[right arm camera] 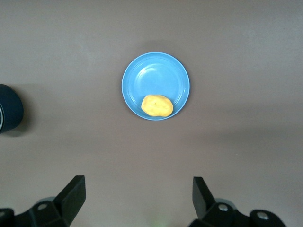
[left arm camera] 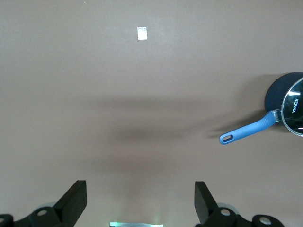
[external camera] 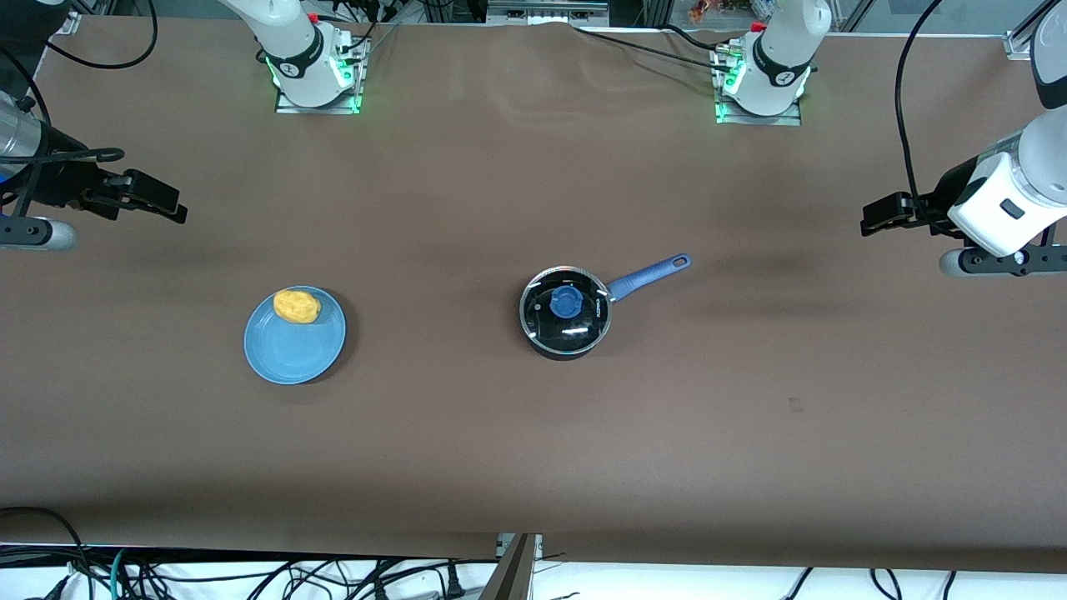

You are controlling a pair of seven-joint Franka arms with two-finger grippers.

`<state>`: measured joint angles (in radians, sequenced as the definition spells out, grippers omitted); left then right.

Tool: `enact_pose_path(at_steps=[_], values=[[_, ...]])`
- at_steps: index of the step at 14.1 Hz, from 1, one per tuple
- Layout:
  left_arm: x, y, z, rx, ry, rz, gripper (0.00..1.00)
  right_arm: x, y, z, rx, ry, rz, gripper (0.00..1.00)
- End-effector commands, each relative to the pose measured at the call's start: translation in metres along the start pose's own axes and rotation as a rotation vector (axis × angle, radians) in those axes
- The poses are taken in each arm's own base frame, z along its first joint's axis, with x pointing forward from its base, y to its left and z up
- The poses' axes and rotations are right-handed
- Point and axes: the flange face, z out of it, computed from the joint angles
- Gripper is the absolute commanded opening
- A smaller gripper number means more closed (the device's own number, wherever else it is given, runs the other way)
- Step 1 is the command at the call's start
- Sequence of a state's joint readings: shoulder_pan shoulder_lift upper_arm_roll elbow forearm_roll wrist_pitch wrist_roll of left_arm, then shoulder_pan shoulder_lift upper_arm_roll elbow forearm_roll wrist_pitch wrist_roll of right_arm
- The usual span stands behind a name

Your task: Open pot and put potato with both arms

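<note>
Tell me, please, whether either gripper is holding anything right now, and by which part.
Nothing is held. The left gripper and the right gripper are both open over bare table; the lid sits on the pot.

The surface (external camera: 533, 433) wears a matt brown covering, smooth with faint creases. The pot (external camera: 566, 312) looks like dark coated metal under a glossy glass lid (external camera: 575, 321) (bright reflections cross it); its handle (external camera: 648, 276) and knob (external camera: 567, 303) seem matt blue plastic. The plate (external camera: 292, 354) is smooth, softly sheened blue. The potato (external camera: 297, 306) looks dull yellow.
</note>
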<state>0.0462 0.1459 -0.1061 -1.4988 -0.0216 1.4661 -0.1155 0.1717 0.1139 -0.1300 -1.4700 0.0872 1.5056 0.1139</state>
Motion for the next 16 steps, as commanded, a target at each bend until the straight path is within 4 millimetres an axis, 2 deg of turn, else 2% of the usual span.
enact_pose_path(at_steps=[1, 3, 4, 6, 7, 8, 9, 12, 14, 15, 16], values=[[-0.006, 0.004, 0.000, -0.020, 0.006, 0.005, 1.00, 0.004, -0.004, 0.005, 0.001, 0.003, -0.004, 1.00], [-0.004, 0.012, 0.004, -0.030, -0.004, 0.011, 1.00, 0.009, -0.005, 0.015, -0.005, -0.015, -0.004, 1.00], [-0.002, 0.021, 0.009, -0.032, -0.011, 0.021, 1.00, 0.016, -0.006, 0.031, -0.016, -0.043, -0.003, 1.00], [0.006, 0.041, 0.015, -0.035, 0.018, 0.010, 1.00, 0.040, -0.001, 0.104, -0.044, -0.210, 0.002, 1.00], [0.012, 0.054, 0.025, -0.035, 0.017, 0.001, 1.00, 0.042, 0.006, 0.125, -0.066, -0.264, 0.016, 1.00], [0.017, 0.071, 0.036, -0.045, 0.009, -0.005, 1.00, 0.055, 0.010, 0.165, -0.099, -0.307, 0.019, 1.00], [0.021, 0.093, 0.046, -0.063, 0.009, -0.020, 1.00, 0.066, 0.009, 0.191, -0.115, -0.306, -0.003, 1.00], [0.031, 0.165, 0.084, -0.085, 0.025, -0.085, 1.00, 0.075, 0.004, 0.262, -0.102, -0.269, -0.184, 1.00], [0.035, 0.209, 0.107, -0.118, 0.052, -0.108, 1.00, 0.076, -0.018, 0.300, -0.131, -0.212, -0.401, 1.00], [0.036, 0.226, 0.120, -0.125, 0.055, -0.134, 1.00, 0.078, -0.023, 0.311, -0.173, -0.206, -0.511, 1.00], [0.037, 0.245, 0.136, -0.127, 0.052, -0.147, 1.00, 0.078, -0.040, 0.320, -0.214, -0.211, -0.620, 1.00]])
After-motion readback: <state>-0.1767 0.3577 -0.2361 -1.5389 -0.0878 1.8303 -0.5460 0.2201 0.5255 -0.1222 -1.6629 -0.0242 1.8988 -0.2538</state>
